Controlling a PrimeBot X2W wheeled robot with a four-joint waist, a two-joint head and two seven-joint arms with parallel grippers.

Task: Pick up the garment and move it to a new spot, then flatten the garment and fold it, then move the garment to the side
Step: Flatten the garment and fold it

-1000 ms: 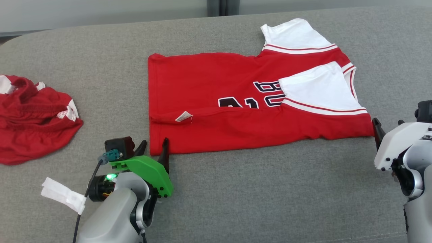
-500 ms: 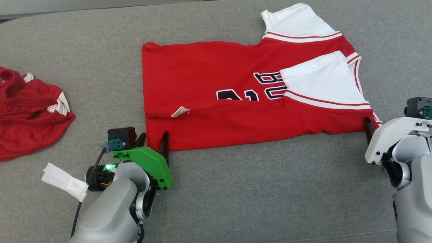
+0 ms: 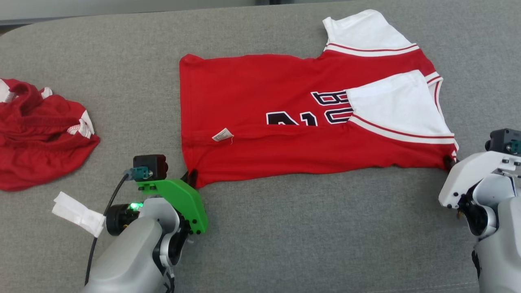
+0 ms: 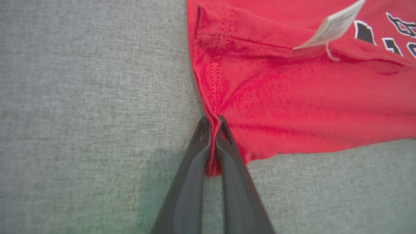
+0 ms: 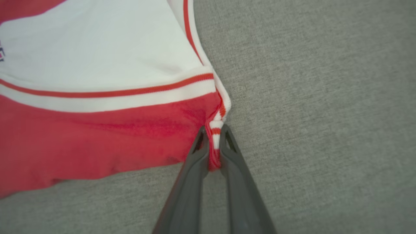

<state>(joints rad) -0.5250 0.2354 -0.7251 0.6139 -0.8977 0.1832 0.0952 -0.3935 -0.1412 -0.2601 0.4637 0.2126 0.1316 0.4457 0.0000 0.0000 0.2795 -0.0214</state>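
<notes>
The left gripper (image 4: 213, 121) is clenched on the hem corner of the red jersey (image 3: 293, 150), right gripper (image 5: 213, 128) nipping its striped edge — the jersey lies half-folded across the centre and upper right of the head view on the grey cushion (image 3: 285, 236). Thin bites, both — an uneven lift could slip a corner free or flop the fold open.

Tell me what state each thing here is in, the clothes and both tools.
Red jersey: flat on the grey cushion, near edge folded over.
Left tool: shut on the jersey's near left corner.
Right tool: shut on its near right corner.
Second red garment: crumpled heap, lying apart at the left.
White label: sticking out at the fold.
</notes>
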